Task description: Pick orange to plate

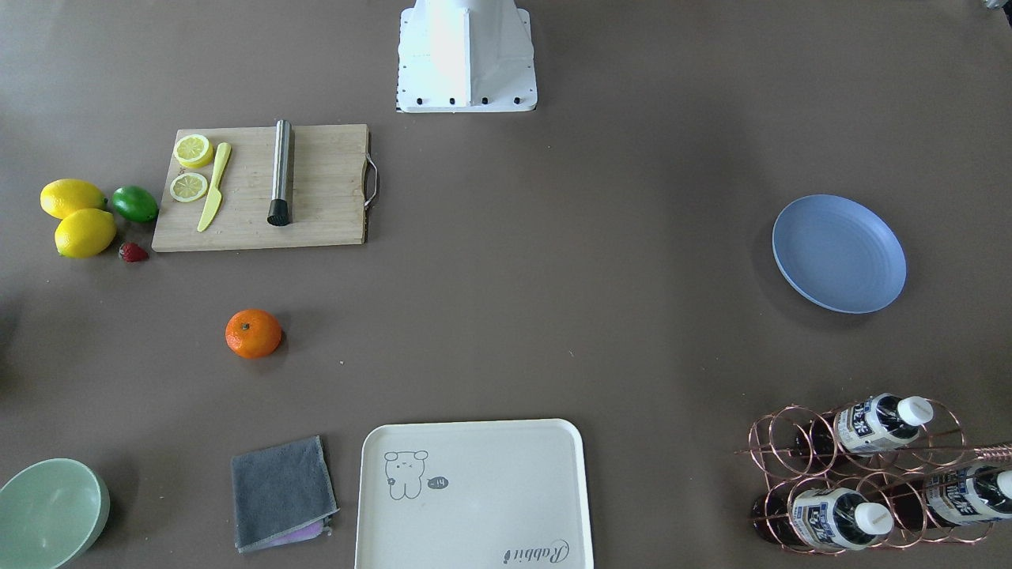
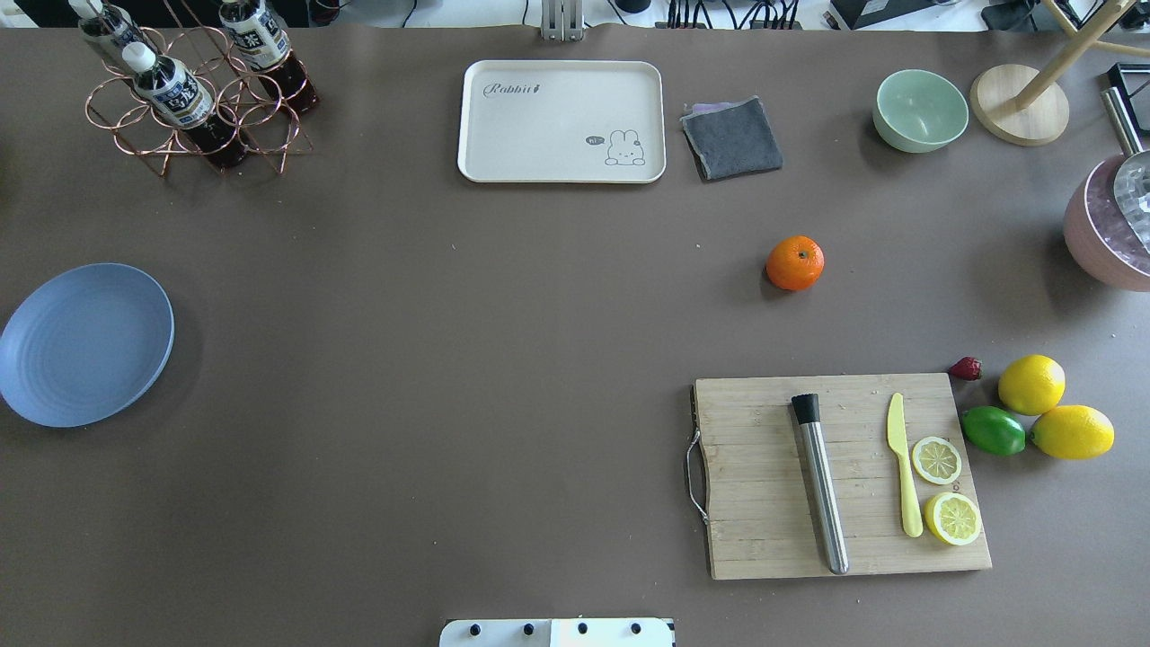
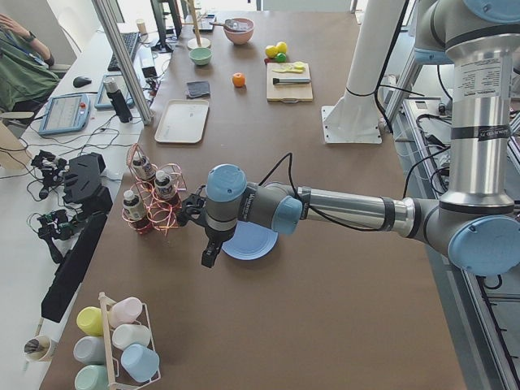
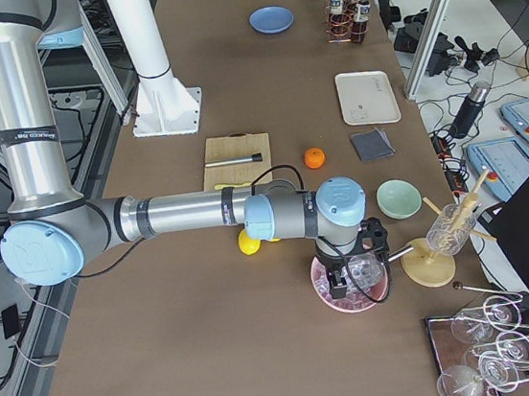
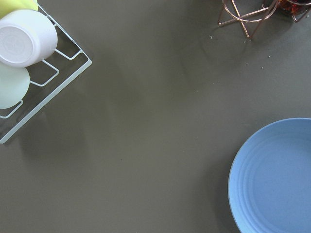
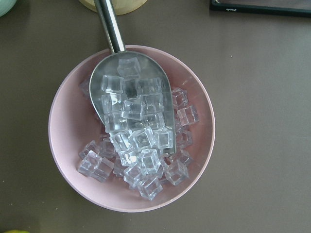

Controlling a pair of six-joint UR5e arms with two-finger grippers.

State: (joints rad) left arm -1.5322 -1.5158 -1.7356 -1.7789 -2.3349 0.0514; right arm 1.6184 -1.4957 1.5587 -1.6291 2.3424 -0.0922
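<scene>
The orange (image 2: 795,262) (image 1: 253,333) lies alone on the brown table, between the grey cloth and the cutting board; it is small and far off in the exterior left view (image 3: 238,80). The blue plate (image 2: 85,344) (image 1: 838,253) rests empty at the table's other end, its rim filling the lower right of the left wrist view (image 5: 277,179). My left gripper (image 3: 210,258) hangs beside the plate; it is open. My right gripper (image 4: 352,279) hovers over a pink ice bowl, far from the orange (image 4: 314,158); it is open too.
A cutting board (image 2: 840,476) carries a steel muddler, a yellow knife and lemon slices, with lemons (image 2: 1031,385), a lime and a strawberry beside it. The cream tray (image 2: 561,121), grey cloth, green bowl (image 2: 920,110) and bottle rack (image 2: 193,90) line the far edge. Pink ice bowl (image 6: 131,128) holds a scoop.
</scene>
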